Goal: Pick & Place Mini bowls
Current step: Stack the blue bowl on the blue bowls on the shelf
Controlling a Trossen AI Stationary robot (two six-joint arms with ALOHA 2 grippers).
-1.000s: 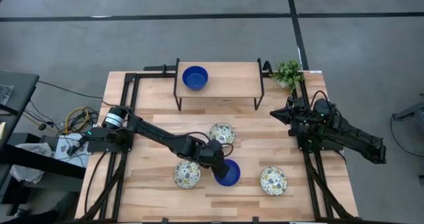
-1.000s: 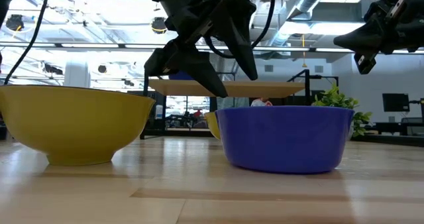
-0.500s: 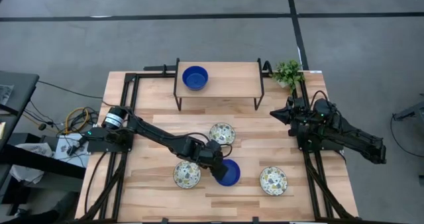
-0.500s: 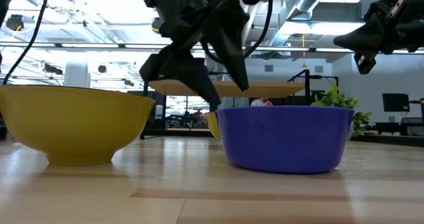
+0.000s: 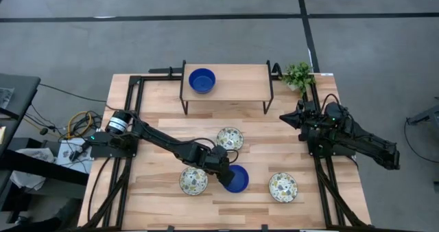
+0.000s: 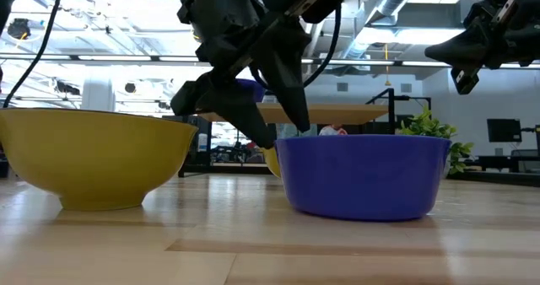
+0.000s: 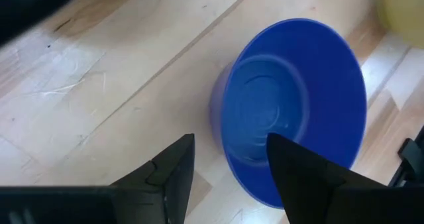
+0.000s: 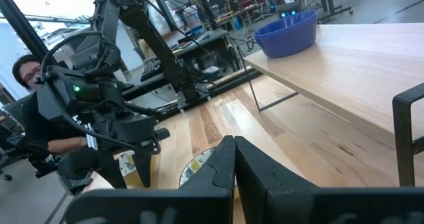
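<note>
A cobalt blue mini bowl (image 5: pixel 238 180) stands upright on the table near its front edge, large in the low view (image 6: pixel 363 175) and in the left wrist view (image 7: pixel 295 105). My left gripper (image 5: pixel 225 171) (image 7: pixel 230 144) is open and hangs over this bowl's left rim. One finger is above the inside and one outside (image 6: pixel 285 137), and no touch shows. A second blue bowl (image 5: pixel 202 80) sits on the raised shelf. Three floral mini bowls (image 5: pixel 230 138) (image 5: pixel 193 180) (image 5: pixel 282 187) rest on the table. My right gripper (image 5: pixel 285 119) (image 8: pixel 232 164) is shut and waits at the right side.
The black-framed wooden shelf (image 5: pixel 233 88) stands at the table's far side, with a small green plant (image 5: pixel 299 75) at its right end. Black rails (image 5: pixel 130 122) run along both sides of the table. A person (image 8: pixel 30 78) sits beyond the table's left side.
My left gripper has come down and a little toward the table's left, closing in on the left rim of the blue bowl near the front edge. Its fingers have stayed open. The bowl has not moved.
</note>
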